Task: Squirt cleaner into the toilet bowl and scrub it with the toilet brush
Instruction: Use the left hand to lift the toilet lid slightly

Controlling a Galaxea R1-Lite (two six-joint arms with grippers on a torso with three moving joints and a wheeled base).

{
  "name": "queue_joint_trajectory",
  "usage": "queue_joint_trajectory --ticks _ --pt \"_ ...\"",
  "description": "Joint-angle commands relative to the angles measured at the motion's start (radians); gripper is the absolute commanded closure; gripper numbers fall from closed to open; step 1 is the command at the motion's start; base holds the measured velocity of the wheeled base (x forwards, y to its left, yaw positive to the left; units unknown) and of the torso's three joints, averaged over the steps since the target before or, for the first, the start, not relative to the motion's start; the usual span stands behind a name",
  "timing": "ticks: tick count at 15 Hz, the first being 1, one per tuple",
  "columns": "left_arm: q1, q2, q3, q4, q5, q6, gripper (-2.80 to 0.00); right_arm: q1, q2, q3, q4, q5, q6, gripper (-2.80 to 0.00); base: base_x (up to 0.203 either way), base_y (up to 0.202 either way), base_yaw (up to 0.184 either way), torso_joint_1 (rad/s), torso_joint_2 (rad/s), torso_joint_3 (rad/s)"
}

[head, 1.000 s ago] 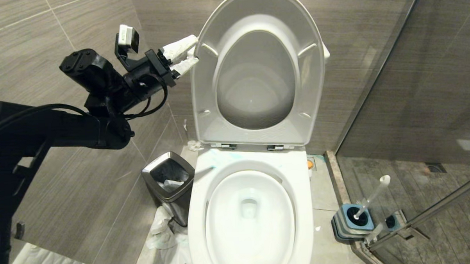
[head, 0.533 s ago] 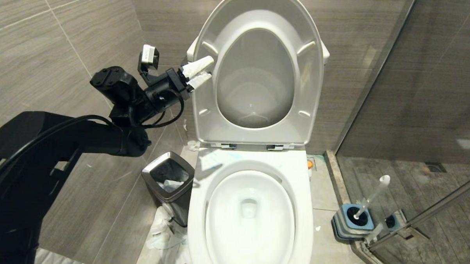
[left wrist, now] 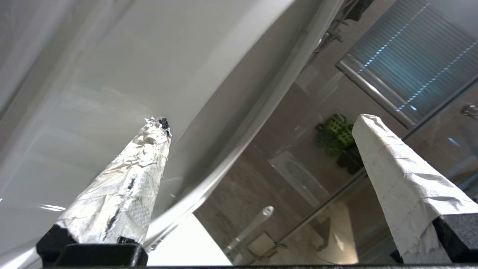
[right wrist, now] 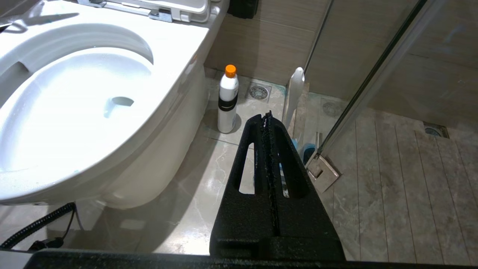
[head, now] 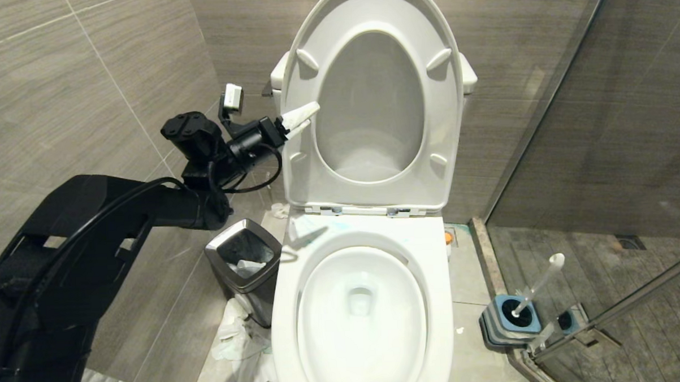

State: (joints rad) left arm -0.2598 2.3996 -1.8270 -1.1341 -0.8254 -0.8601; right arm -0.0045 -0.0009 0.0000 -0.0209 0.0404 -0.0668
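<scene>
The toilet bowl (head: 360, 309) filled the lower middle of the head view, open, with a little water at its drain and faint teal smears on the rim behind it. Its seat (head: 299, 153) and lid stood raised against the tank. The left arm reached in from the left, its left gripper (head: 302, 119) at the seat's left edge; the paper-wrapped fingers (left wrist: 123, 198) were spread wide with nothing between them, one against the seat's edge, the other clear of it. A steel-rimmed black bin (head: 245, 262) stood on the floor just left of the bowl, with crumpled paper beside its foot. On the bowl's right, by the glass shower door, the brush (head: 538, 283) leaned in its square blue-grey holder (head: 511, 320), knob end up. The cleaner (right wrist: 228, 99), orange cap on, stood upright on the floor between the bowl's right side and the brush, near a floor drain. The right gripper (right wrist: 267, 116) hung low beside the bowl, its black fingers pressed together and empty, pointing toward the brush.
</scene>
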Motion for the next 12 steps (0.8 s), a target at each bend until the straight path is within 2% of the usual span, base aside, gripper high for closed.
queue_joint_trajectory --ticks 1,3,8,12 --pt "-0.001 0.057 -0.057 0.003 0.004 0.006 -2.80 0.000 -0.001 0.013 -0.001 0.001 -0.001 0.00 0.000 0.000 0.000 0.000 0.00 0.000" --pt "0.000 0.085 -0.096 0.027 0.009 0.009 -2.80 0.000 -0.001 0.012 -0.001 0.001 -0.001 0.00 0.000 0.000 0.000 0.000 0.00 0.000" --pt "0.001 0.138 -0.104 0.019 0.006 0.010 -2.80 0.000 -0.001 0.012 -0.001 0.001 -0.001 0.00 0.000 0.000 0.000 0.000 0.00 0.000" --pt "-0.002 0.114 -0.100 0.005 0.006 -0.003 -2.80 0.000 -0.001 0.012 -0.001 0.001 -0.001 0.00 0.000 0.000 0.000 0.000 0.00 0.000"
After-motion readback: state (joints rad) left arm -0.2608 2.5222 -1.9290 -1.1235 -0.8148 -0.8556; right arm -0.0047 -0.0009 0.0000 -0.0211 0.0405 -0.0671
